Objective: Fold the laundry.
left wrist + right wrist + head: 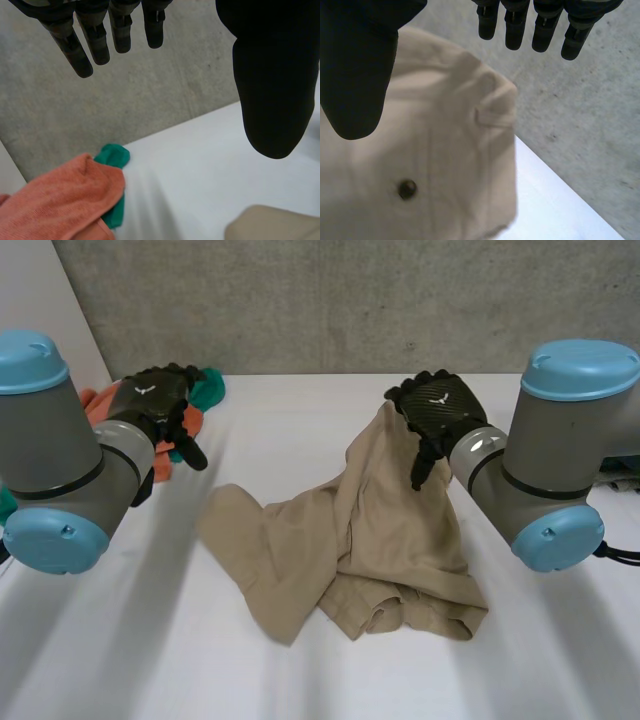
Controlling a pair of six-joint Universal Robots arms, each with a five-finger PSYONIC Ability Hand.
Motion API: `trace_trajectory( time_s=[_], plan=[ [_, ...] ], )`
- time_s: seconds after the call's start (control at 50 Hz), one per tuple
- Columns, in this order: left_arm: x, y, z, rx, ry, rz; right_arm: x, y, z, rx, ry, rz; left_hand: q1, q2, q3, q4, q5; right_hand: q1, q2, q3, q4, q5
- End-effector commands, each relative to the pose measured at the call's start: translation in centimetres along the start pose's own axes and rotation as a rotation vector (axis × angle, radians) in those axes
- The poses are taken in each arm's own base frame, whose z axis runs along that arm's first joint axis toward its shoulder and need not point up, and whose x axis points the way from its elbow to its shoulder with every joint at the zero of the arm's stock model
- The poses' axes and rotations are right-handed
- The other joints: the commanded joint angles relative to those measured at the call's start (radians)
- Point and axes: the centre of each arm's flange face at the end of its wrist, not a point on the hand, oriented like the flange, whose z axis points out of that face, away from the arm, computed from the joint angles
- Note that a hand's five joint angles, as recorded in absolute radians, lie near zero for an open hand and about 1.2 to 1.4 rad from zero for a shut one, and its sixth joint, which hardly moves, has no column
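One white desk (300, 680) carries everything you see, with a grey concrete wall (350, 300) behind its far edge. Your two arms come next in size, the left arm (60, 470) and the right arm (550, 470), both reaching toward the far side.

Your task piece is a pair of beige trousers (380, 530), unfolded and rumpled, lying in the middle of the desk and slightly toward your right. Its upper part is drawn up into a peak just beside the right hand (440, 410), while the rest spreads out in loose creases, with one leg trailing toward the left.

At the far left corner you have an orange towel (97, 405) lying over a smaller green cloth (210, 390), well apart from the trousers.

Your left hand (155, 395) hangs above that pile, fingers (82, 45) straight and wide from the thumb, holding nothing. Your right hand shows straight fingers (515, 30) spread away from the thumb in its wrist view, so it reads as wide. The waistband sits right by the thumb, and you cannot tell whether it rests on it.

On that waistband you can see a belt loop (492, 116) and a small dark button (407, 188).
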Motion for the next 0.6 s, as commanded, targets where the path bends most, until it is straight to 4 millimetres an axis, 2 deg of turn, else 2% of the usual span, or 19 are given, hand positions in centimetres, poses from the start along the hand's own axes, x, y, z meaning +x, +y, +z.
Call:
trace_trajectory(
  time_s=[0.02,0.12,0.14,0.2,0.22,0.32,0.36,0.42,0.44,0.46,0.5,0.52,0.56,0.6],
  plan=[
    [1.1,1.3,-1.5,-0.144,0.042,-0.005,1.9,0.5,0.3,-0.017,0.048,-0.042,-0.027,-0.026,-0.032,-0.021,-0.052,-0.043,-0.028,-0.031,-0.028,-0.04],
    [3.4,3.3,-3.3,-0.272,0.092,-0.005,3.6,0.7,0.4,-0.021,0.084,-0.042,-0.027,-0.026,-0.032,-0.021,-0.052,-0.043,-0.028,-0.031,-0.028,-0.04],
    [4.3,3.9,-3.6,-0.292,0.112,0.003,4.0,0.8,0.4,-0.023,0.092,-0.041,-0.027,-0.026,-0.032,-0.021,-0.052,-0.043,-0.028,-0.031,-0.028,-0.04],
    [6.1,4.9,-3.6,-0.302,0.152,0.023,5.4,1.2,0.7,-0.027,0.113,-0.036,-0.027,-0.026,-0.032,-0.021,-0.052,-0.043,-0.028,-0.031,-0.028,-0.04],
    [7.3,5.8,-3.5,-0.312,0.175,0.04,5.9,1.3,0.8,-0.025,0.117,-0.036,-0.027,-0.026,-0.032,-0.021,-0.052,-0.043,-0.028,-0.031,-0.028,-0.04],
    [9.9,7.6,-2.5,-0.329,0.188,0.073,6.7,1.9,1.1,-0.027,0.118,-0.039,0.0,0.001,-0.006,0.006,-0.025,-0.043,-0.028,-0.031,-0.028,-0.04],
    [10.3,8.0,-2.3,-0.341,0.178,0.083,6.8,2.2,1.2,-0.028,0.117,-0.044,0.068,0.069,0.062,0.073,0.042,-0.043,-0.028,-0.031,-0.028,-0.04],
    [10.5,8.3,-1.6,-0.363,0.154,0.103,6.9,2.7,1.4,-0.036,0.117,-0.059,0.314,0.315,0.308,0.319,0.288,-0.043,-0.028,-0.031,-0.028,-0.04],
    [10.5,8.2,-1.3,-0.366,0.147,0.105,6.9,2.8,1.4,-0.038,0.116,-0.066,0.469,0.47,0.463,0.474,0.443,-0.043,-0.028,-0.031,-0.028,-0.04],
    [10.4,8.2,-0.8,-0.373,0.13,0.114,7.0,3.0,1.5,-0.042,0.118,-0.08,0.892,0.893,0.886,0.897,0.866,-0.043,-0.028,-0.031,-0.028,-0.04],
    [10.1,7.9,0.0,-0.362,0.107,0.125,7.1,3.2,1.6,-0.044,0.119,-0.095,1.194,1.195,1.188,1.199,1.168,-0.043,-0.028,-0.031,-0.028,-0.04],
    [9.1,6.9,1.6,-0.329,0.055,0.151,7.2,3.3,1.7,-0.045,0.118,-0.108,1.195,1.196,1.189,1.2,1.17,-0.043,-0.028,-0.031,-0.028,-0.04],
    [8.6,6.2,2.3,-0.303,0.037,0.164,7.2,3.3,1.7,-0.041,0.115,-0.125,1.195,1.196,1.189,1.2,1.17,-0.043,-0.028,-0.031,-0.028,-0.04],
    [7.2,4.6,4.4,-0.234,-0.008,0.217,7.2,3.1,1.8,-0.029,0.108,-0.142,1.195,1.196,1.189,1.2,1.17,-0.043,-0.028,-0.031,-0.028,-0.04]
  ],
)
